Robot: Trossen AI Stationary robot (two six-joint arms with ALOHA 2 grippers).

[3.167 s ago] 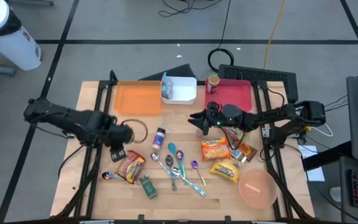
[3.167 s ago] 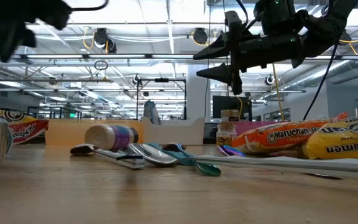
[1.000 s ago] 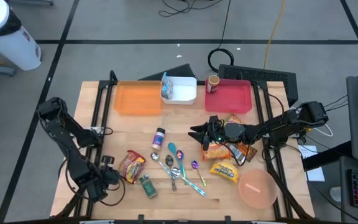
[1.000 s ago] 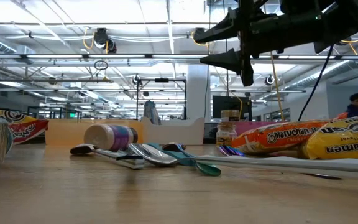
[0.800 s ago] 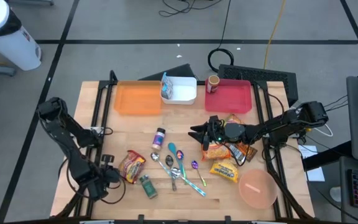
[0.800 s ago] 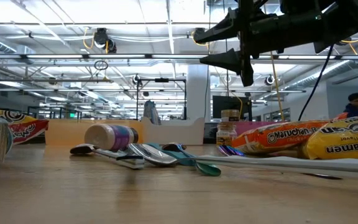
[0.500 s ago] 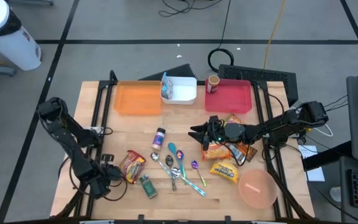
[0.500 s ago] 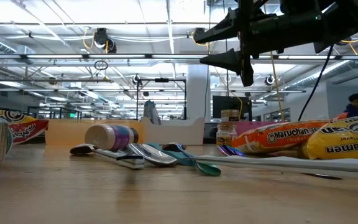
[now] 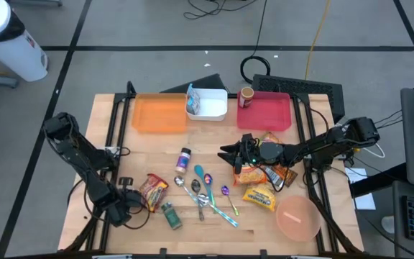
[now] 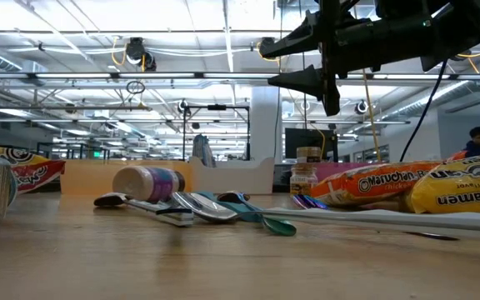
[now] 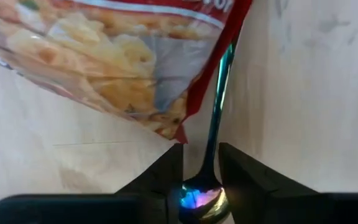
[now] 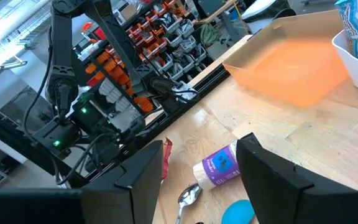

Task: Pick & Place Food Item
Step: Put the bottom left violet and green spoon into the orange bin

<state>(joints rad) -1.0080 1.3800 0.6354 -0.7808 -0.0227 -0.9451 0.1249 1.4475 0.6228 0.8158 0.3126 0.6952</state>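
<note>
Left hand (image 11: 201,171) shifted nearer packet (image 11: 117,56), fingers narrowing around iridescent spoon (image 11: 211,140).

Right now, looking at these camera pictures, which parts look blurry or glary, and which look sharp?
In the low view the bare wooden table nearest the camera is soft, while the ceiling lights glare bright. In the left wrist view the red noodle packet fills the upper left, slightly soft, and the spoon gleams rainbow-coloured. In the high view everything reads evenly lit, with faint shadows.
</note>
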